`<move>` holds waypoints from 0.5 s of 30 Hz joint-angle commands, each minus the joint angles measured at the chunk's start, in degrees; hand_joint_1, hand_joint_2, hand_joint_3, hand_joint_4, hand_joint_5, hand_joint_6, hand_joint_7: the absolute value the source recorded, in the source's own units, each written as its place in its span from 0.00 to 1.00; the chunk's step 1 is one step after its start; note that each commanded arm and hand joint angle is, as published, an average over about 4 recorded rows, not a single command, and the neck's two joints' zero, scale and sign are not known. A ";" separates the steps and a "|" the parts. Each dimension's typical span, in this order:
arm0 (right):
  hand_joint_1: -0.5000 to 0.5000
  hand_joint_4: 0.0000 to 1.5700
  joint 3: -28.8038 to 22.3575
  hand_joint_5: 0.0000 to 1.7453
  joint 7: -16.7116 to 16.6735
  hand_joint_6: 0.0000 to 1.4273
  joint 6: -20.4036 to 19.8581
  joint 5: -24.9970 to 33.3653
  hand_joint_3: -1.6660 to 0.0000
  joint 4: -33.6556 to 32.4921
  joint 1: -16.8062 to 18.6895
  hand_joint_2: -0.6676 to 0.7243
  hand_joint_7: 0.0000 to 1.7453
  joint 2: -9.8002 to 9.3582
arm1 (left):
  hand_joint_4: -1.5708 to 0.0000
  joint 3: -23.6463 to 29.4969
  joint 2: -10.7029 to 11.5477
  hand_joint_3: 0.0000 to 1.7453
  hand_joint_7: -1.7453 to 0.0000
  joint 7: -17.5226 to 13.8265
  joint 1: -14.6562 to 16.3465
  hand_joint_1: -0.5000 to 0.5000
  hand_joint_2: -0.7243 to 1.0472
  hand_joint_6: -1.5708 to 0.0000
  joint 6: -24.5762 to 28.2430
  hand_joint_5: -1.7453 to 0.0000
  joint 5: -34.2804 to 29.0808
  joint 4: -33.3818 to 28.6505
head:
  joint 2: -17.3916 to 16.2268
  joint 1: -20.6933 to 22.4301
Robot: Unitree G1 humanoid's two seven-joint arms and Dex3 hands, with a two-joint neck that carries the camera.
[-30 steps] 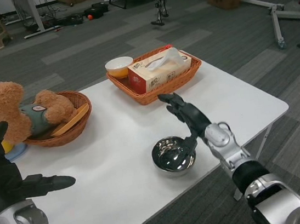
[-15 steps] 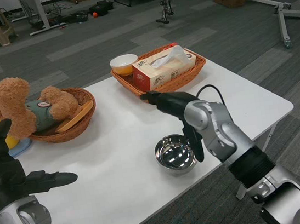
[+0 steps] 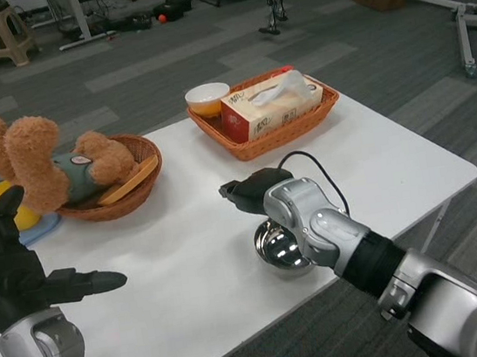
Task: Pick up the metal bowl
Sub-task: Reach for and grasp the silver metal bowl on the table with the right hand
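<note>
Metal bowl [image 3: 281, 250] is sitting on the white table [image 3: 395, 167] near its front edge, partly hidden under my right forearm.
My right hand [image 3: 249, 192] is hovering just above and behind the bowl; I cannot tell whether its fingers are closed or touching the rim. My left hand [image 3: 23, 277] is waiting spread open at the left, holding nothing.

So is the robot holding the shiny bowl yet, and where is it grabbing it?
Can't tell. The right robot hand is over the metal bowl's far rim, but the wrist hides any contact. The left robot hand holds nothing.
</note>
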 commanded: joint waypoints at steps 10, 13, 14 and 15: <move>0.04 0.00 1.98 0.00 -4.86 0.00 -0.42 -0.54 1.00 15.88 -2.65 0.95 0.04 0.72 | 0.26 0.20 0.54 0.00 0.96 -0.08 1.48 0.03 0.05 1.00 -0.41 0.25 0.17 -0.15 | -0.20 0.05; 0.04 0.01 2.20 0.00 -5.69 0.00 -0.48 -0.40 1.00 17.20 -2.58 0.95 0.04 0.75 | 0.26 0.11 0.54 0.00 0.96 -0.08 1.50 0.04 0.05 1.00 -0.44 0.25 0.17 -0.24 | -0.11 -0.08; 0.04 0.01 2.35 0.00 -6.22 0.00 -0.53 -0.32 1.00 17.59 -2.58 0.95 0.04 0.77 | 0.26 0.07 0.54 0.00 0.96 -0.08 1.50 0.04 0.05 1.00 -0.44 0.26 0.17 -0.24 | -0.09 -0.07; 0.04 0.01 2.57 0.00 -7.10 0.00 -0.70 -0.14 1.00 18.21 -2.58 0.95 0.04 0.83 | 0.26 0.00 0.54 0.00 0.96 -0.08 1.50 0.04 0.05 1.00 -0.44 0.25 0.17 -0.24 | -0.10 -0.07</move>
